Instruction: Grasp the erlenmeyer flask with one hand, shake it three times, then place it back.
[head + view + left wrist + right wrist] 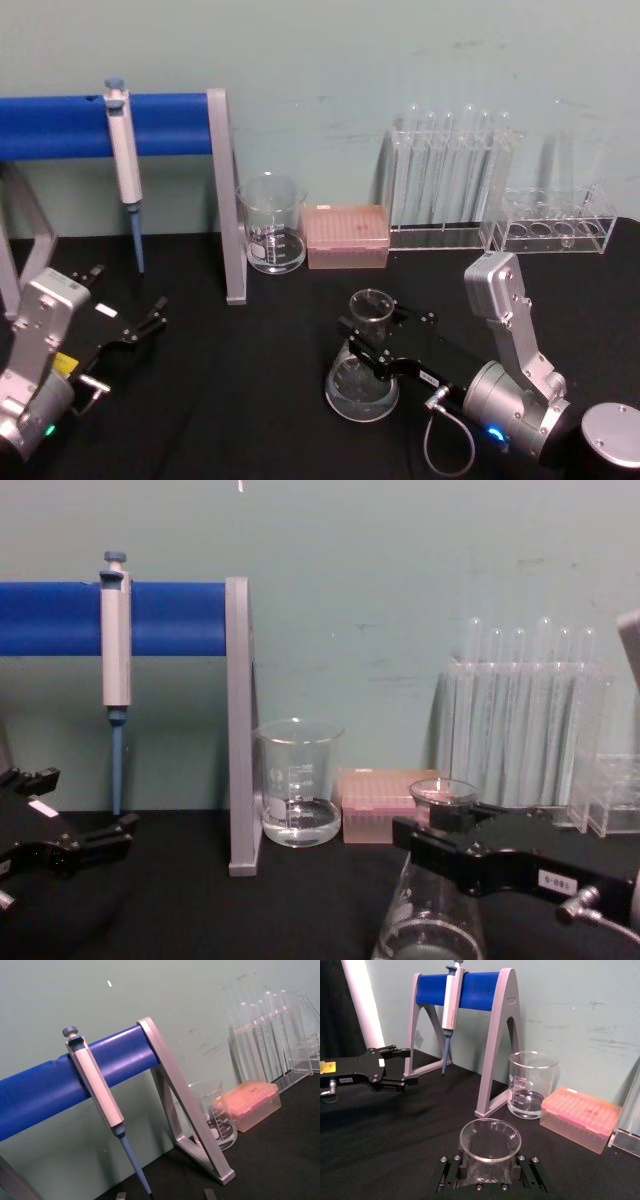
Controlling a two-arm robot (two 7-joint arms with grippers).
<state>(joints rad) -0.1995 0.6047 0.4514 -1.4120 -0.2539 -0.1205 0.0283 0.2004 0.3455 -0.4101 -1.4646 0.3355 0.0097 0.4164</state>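
Around the neck of the clear conical flask [362, 388], upright with a little liquid, the right claw [371, 338] clamps; the left claw [132, 287] gapes.

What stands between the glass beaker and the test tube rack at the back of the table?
A pink tip box sits between the beaker and the test tube rack, close beside the beaker. The head view shows this plainly.

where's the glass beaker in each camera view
Head view: beaker at the back, left of centre.
Left wrist view: beaker partly behind the stand's grey leg.
Right wrist view: beaker between that leg and the pink tip box.
Chest view: beaker just left of centre.
Shared landmark: the tip box beside it.
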